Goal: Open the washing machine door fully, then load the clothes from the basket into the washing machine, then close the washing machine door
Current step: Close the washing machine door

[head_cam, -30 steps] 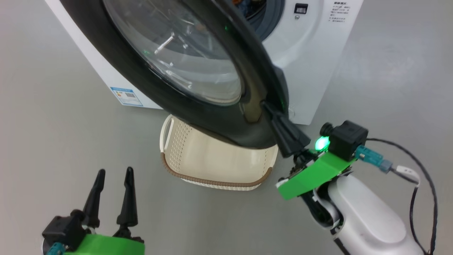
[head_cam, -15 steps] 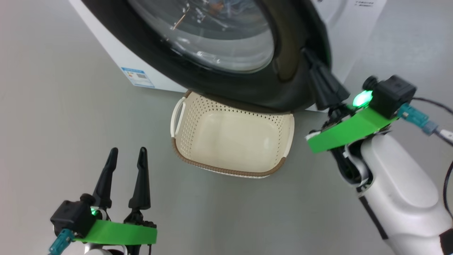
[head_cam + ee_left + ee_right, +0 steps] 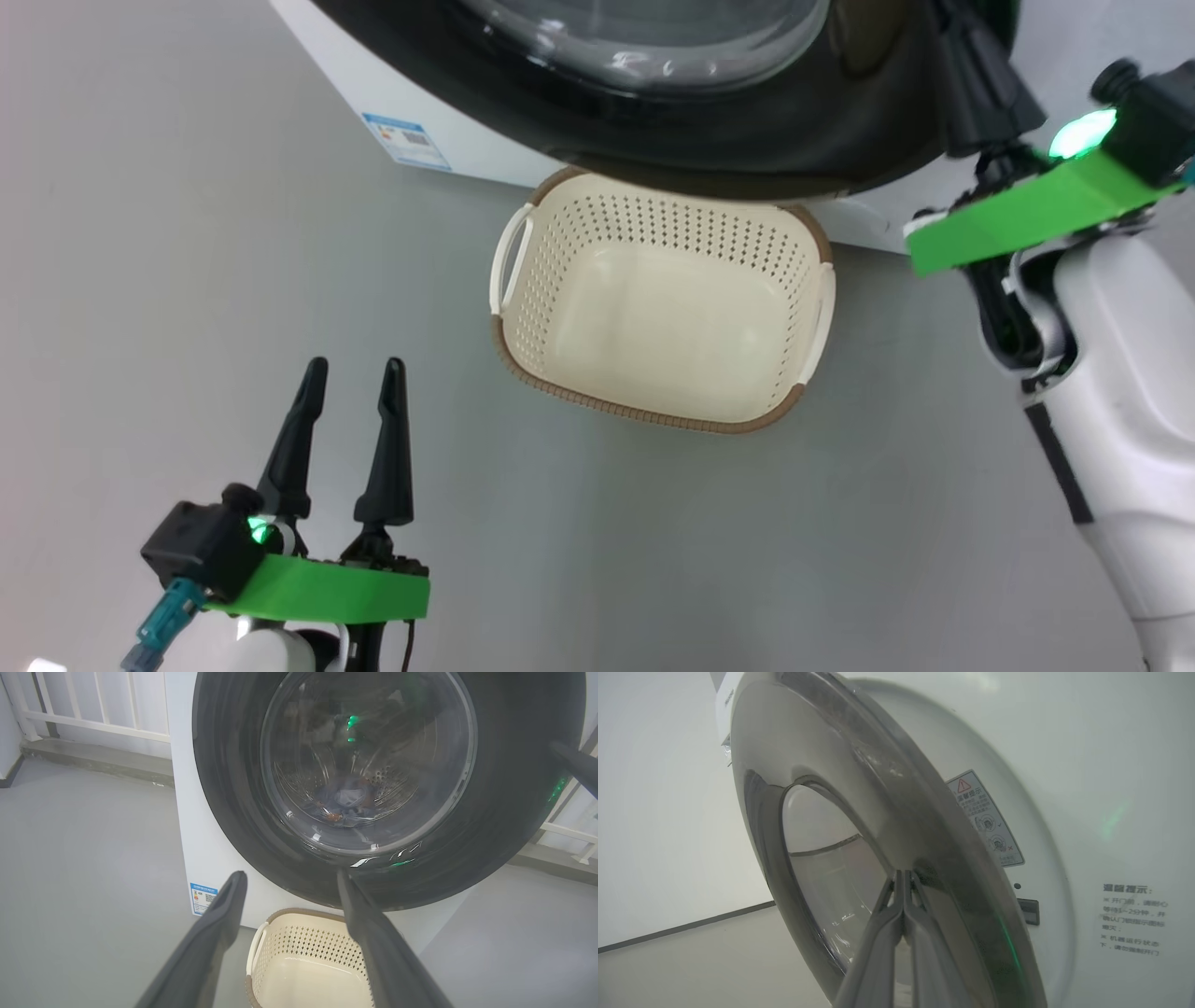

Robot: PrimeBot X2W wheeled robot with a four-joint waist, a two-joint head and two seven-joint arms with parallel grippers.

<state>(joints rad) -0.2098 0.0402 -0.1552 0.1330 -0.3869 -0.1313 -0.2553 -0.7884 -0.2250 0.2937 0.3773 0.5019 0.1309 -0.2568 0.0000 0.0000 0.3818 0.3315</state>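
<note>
My left gripper hangs wide open and empty near the basket, whose far rim hides under the washing machine door. My right gripper, pinched shut on nothing, sits at the door's edge. I make out the clothes only dimly through its window.

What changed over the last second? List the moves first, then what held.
The washing machine door swung toward the washing machine, the shut right gripper moving with it at its rim; it is still ajar. The head camera shifted too. Nothing was grasped or released. The basket stayed put on the floor; the left gripper stayed open.
</note>
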